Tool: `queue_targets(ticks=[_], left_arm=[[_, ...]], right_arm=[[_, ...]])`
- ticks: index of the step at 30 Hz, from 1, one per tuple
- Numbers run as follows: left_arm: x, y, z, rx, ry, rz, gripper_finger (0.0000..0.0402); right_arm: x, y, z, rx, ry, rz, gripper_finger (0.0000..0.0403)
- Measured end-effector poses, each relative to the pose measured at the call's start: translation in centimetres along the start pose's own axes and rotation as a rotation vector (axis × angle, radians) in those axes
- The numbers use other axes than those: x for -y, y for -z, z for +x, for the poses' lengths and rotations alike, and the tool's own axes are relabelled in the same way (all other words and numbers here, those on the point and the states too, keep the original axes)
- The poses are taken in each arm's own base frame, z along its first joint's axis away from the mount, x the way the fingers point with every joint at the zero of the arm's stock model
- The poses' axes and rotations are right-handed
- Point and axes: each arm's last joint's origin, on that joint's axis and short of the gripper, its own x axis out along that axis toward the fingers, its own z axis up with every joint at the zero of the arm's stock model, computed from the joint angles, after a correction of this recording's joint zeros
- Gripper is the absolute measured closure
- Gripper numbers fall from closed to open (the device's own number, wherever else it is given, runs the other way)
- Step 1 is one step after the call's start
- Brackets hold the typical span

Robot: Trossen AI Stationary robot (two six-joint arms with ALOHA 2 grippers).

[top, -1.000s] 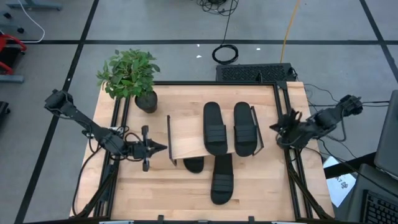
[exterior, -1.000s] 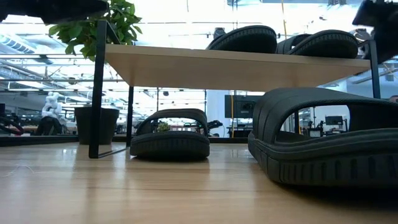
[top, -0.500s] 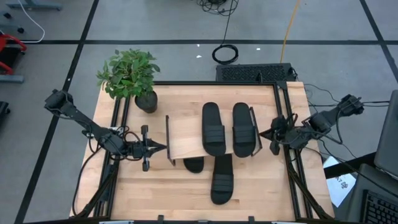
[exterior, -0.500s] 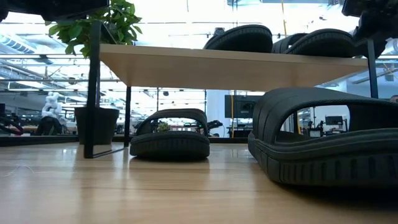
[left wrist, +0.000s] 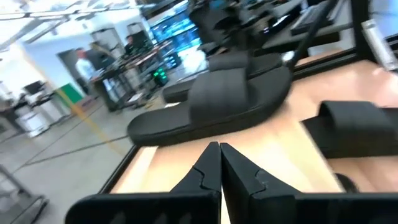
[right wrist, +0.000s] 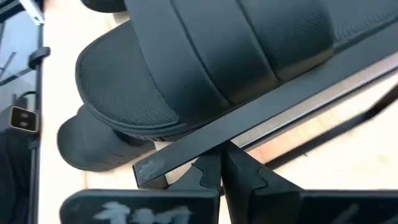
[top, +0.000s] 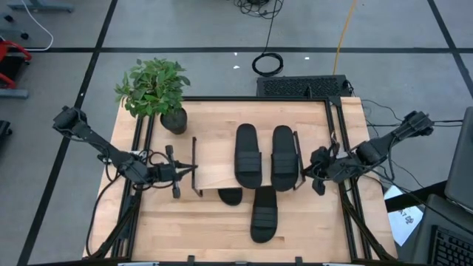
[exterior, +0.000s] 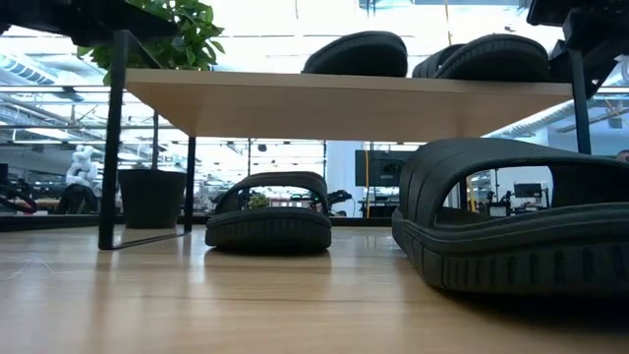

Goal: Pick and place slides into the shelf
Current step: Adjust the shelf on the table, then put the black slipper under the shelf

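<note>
While both tools press shut, the shelf (top: 222, 167) sits between them: left tool (top: 194, 171) at nine o'clock, right tool (top: 305, 171) at three.

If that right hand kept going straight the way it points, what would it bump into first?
Most likely the shelf: the shut right hand already sits at its black end rail, with the nearest slide just behind it.
</note>
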Motion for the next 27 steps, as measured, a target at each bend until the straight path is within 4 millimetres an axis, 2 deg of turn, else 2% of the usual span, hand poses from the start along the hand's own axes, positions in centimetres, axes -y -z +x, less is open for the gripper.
queue_targets(ticks=[10, 13, 21, 27], left_arm=[[0.0, 0.0, 0.0, -0.007, -0.014, -0.006, 0.0397], [0.0, 0.0, 0.0, -0.006, -0.014, -0.001, 0.04], [0.0, 0.0, 0.0, -0.006, -0.014, 0.069, 0.0373], [0.0, -0.5, 0.0, 0.055, 0.036, 0.12, 0.0371]], right_arm=[[-0.8, 0.0, 0.7, -0.02, -0.029, -0.032, 0.0403], [-0.8, 0.0, 0.6, 0.021, 0.002, -0.063, 0.0403], [0.0, -0.3, -0.8, 0.11, 0.01, -0.101, 0.0403], [0.7, -0.7, -2.0, 0.222, 0.031, -0.12, 0.0403]])
